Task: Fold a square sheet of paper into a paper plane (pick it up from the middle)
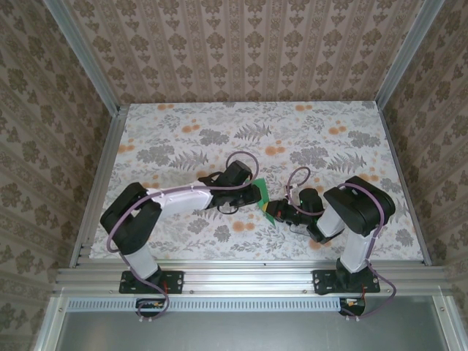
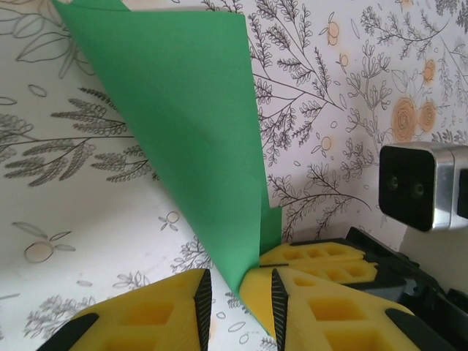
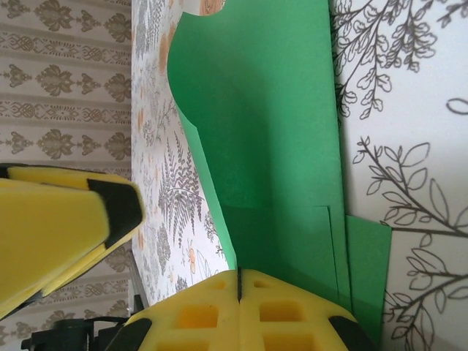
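Mid-fold, green paper (image 2: 183, 131) partly raised at the table's (image 1: 183, 139) middle
Clamped in the shut right end effector (image 3: 239, 281); left end effector (image 2: 238, 303) slightly apart around its tip. Close fully and align edges before creasing.

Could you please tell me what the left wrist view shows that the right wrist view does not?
Left wrist view: the left gripper, jaws slightly apart at the lower tip of the square sheet of paper, and the right wrist camera. Right wrist view: the right gripper shut on the sheet, overlapped folded layers, the wallpapered wall. Both: the sheet curling up off the floral table.
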